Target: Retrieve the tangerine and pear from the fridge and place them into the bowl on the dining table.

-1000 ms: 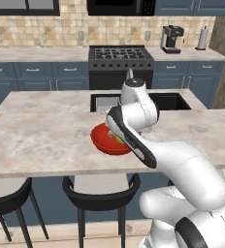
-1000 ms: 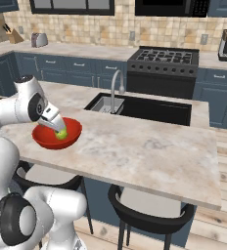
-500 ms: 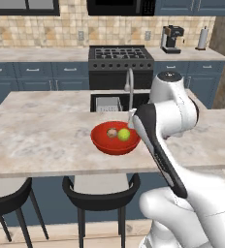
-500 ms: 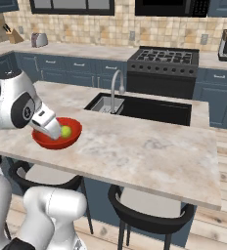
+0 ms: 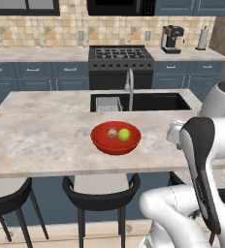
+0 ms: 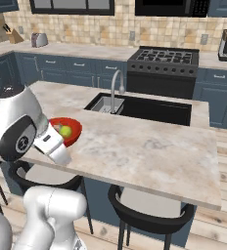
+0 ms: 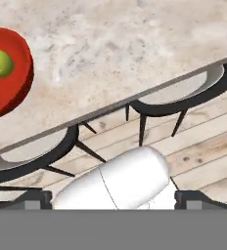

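The pear (image 5: 124, 134) and tangerine (image 5: 112, 132) sit side by side in the bowl (image 5: 104, 144). I cannot tell whether my gripper is spread or closed.

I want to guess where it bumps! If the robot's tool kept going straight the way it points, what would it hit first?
Probably the edge of the dining table or a black stool just below it; depth is hard to judge. The bowl sits off to one side.

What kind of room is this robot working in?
A home kitchen, rendered rather than real. A gas stove stands against the tiled back wall, a sink with a faucet is set into the long marble-look counter, and black stools tuck under its near edge.
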